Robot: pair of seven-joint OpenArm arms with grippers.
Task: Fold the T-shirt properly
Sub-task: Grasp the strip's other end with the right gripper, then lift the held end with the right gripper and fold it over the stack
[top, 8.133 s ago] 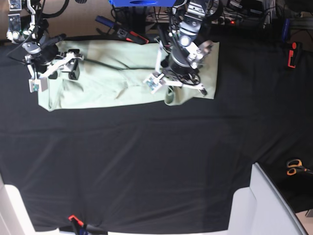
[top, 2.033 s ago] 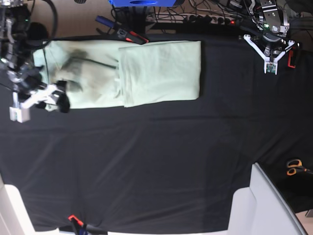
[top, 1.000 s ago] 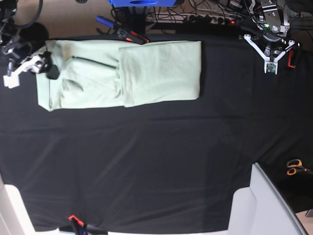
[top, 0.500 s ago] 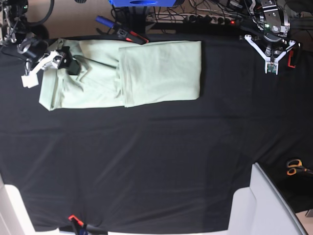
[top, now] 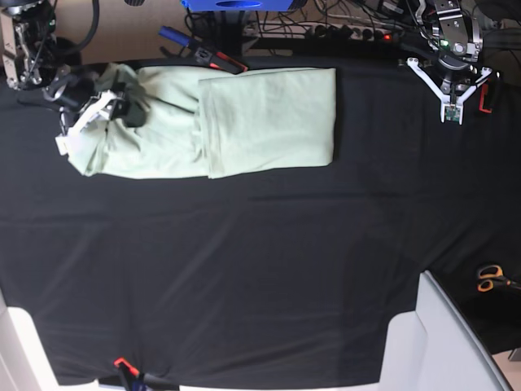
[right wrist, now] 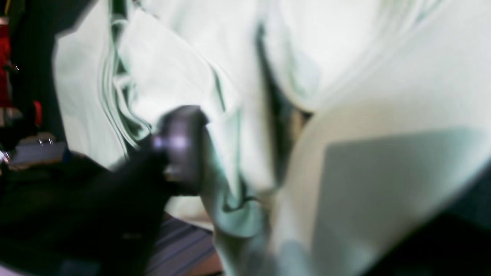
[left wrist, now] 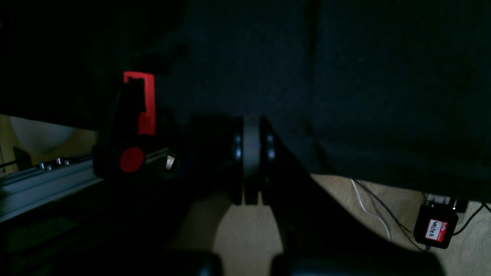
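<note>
A black table cloth (top: 244,269) covers the table. The T-shirt (top: 236,122) lies along its far edge, one end folded over the middle. At the shirt's other end the right gripper (top: 110,102) is closing its fingers on bunched fabric. Well beyond the folded end, the left gripper (top: 448,102) hangs with jaws together, holding nothing.

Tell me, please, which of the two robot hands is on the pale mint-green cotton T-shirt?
The right hand, at the pale mint-green cotton T-shirt's bunched end on the base view's left. The left hand hangs shut over bare black tablecloth.
</note>
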